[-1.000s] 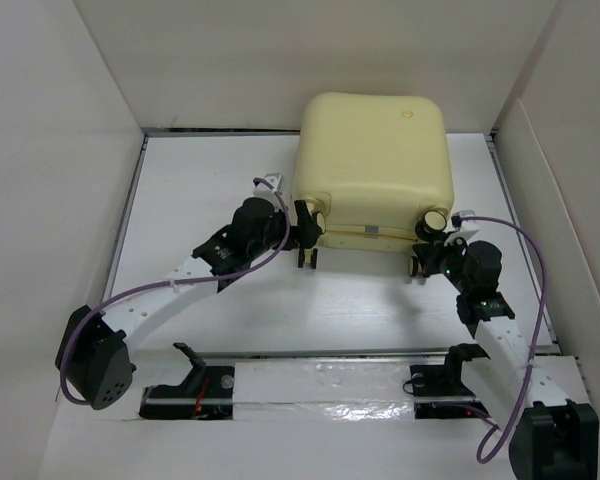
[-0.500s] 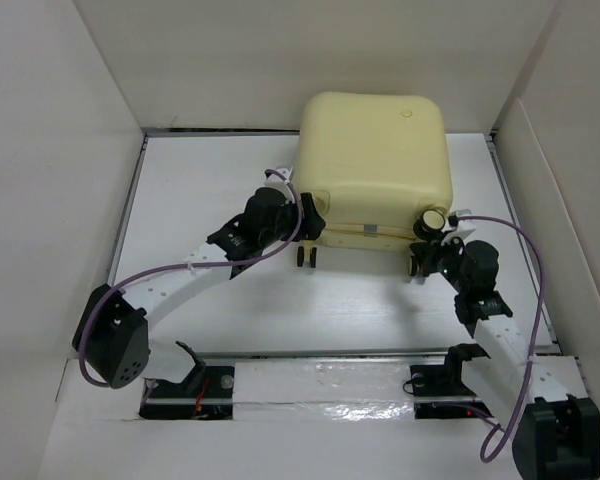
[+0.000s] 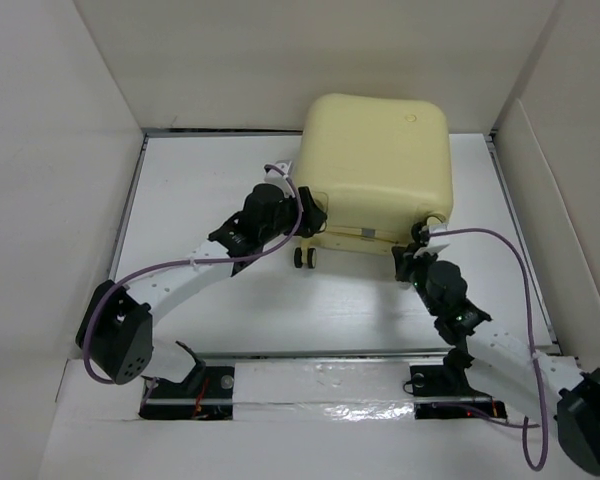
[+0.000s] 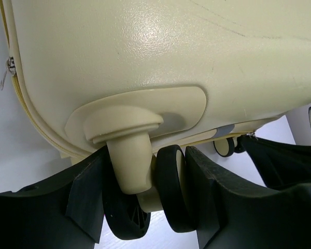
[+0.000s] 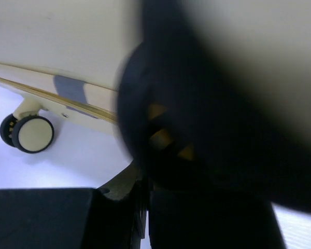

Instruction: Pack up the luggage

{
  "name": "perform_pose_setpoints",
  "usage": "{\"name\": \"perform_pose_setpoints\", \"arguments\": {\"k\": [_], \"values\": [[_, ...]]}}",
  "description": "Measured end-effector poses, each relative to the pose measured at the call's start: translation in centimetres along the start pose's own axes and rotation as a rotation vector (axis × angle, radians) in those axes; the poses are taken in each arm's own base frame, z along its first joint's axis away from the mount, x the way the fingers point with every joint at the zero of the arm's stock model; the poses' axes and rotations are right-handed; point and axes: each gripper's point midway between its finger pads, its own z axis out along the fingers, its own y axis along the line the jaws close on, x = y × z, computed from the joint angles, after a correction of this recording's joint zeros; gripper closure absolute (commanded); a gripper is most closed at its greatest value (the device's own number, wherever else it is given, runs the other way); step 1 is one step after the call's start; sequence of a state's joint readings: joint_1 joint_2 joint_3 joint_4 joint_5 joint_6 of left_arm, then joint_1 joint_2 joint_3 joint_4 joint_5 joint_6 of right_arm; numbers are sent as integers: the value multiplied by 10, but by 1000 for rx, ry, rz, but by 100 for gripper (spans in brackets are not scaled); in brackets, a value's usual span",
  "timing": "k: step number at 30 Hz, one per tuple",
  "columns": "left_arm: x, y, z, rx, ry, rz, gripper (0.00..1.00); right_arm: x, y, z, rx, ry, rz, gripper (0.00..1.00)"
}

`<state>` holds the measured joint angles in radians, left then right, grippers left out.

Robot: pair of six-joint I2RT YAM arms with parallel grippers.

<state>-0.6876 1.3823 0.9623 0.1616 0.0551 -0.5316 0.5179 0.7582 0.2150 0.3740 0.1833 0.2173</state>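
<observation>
Apparently the luggage point(image 3: 375, 165) is already shut; left hand point(image 4: 145, 202) narrows around a caster point(image 4: 168, 194), right hand point(image 3: 408, 262) is closed.

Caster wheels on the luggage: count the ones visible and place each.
4 casters can be told apart: one between the left gripper's jaws, one on the table just below that corner, one blurred at the right gripper, one just below that one. Others may be hidden under the luggage.
</observation>
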Motion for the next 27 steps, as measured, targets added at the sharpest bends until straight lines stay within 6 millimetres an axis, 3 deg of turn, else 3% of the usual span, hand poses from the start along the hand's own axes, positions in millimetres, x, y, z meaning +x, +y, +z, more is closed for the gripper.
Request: {"name": "perform_pose_setpoints", "arguments": {"k": [3,7,11,16,19,27], "values": [[3,-5,3,10,0,-3,100,4,17,9,10,-7,-26,100],[13,-21,4,57,22,-18,100,10,62,26,-67,19,-48,100],[15,-35,3,125,41,-60,100,11,93,34,-137,27,-27,100],[39,-61,-3,230,125,-123,100,27,147,40,-286,71,3,100],[43,-49,-6,217,125,-135,100,33,161,47,-318,63,40,100],[18,2,-36,165,-50,-225,100,42,221,81,-488,9,174,97]]}}
